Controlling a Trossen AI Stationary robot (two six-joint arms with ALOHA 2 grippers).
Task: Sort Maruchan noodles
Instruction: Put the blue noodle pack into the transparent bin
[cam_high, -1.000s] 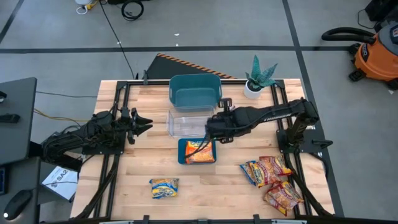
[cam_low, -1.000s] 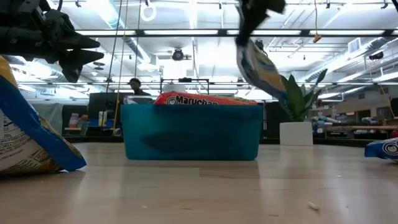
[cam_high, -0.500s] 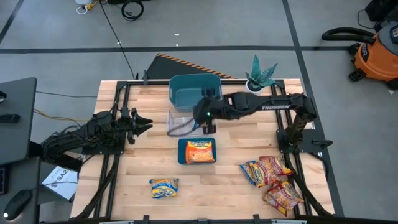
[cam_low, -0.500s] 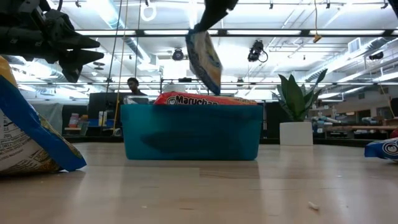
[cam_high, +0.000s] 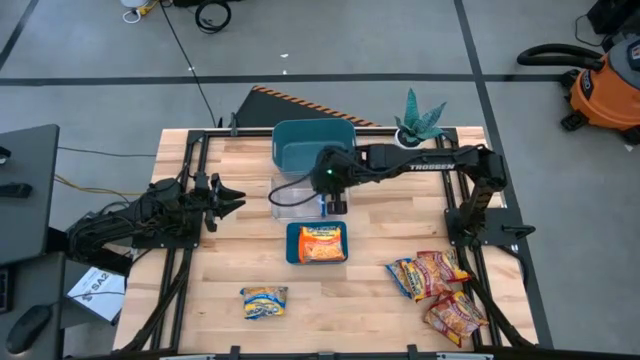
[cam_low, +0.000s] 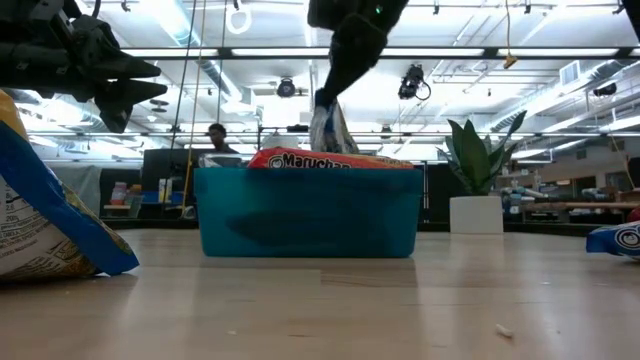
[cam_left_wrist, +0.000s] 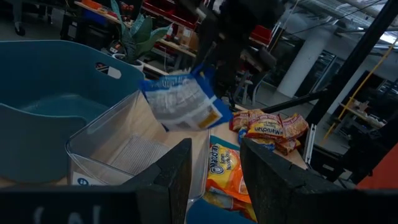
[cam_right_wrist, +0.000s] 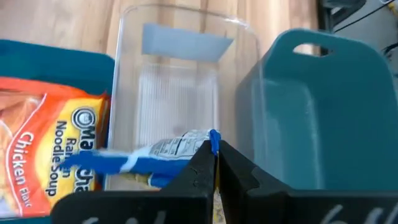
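My right gripper (cam_high: 328, 187) hangs over the clear bin (cam_high: 297, 197), shut on a yellow-and-blue Maruchan packet (cam_left_wrist: 183, 102). In the low view that packet (cam_low: 328, 128) dangles behind the small teal bin (cam_low: 308, 210), which holds an orange packet (cam_high: 321, 243) lying flat. Another yellow-and-blue packet (cam_high: 264, 300) lies on the near left of the table. Several dark red packets and a blue-edged one (cam_high: 440, 290) lie at the near right. My left gripper (cam_high: 237, 197) waits open at the table's left, pointing toward the bins. My right gripper pinches the packet's blue crimped end (cam_right_wrist: 212, 140) between its two fingers (cam_right_wrist: 200, 169), coming from above and pointing down. The packet is lifted clear and hangs below the fingers over the clear bin; its lower end is hidden behind the small teal bin in the low view.
A large teal bin (cam_high: 313, 147) stands just beyond the clear bin at the far edge. A potted plant (cam_high: 412, 125) stands at the far right corner. Bare wood lies between the small teal bin and the near edge.
My right gripper has carried the packet a little toward the table's left, over the clear bin, and down. The hanging packet has swung round and now shows edge-on in the low view. The left arm kept still.
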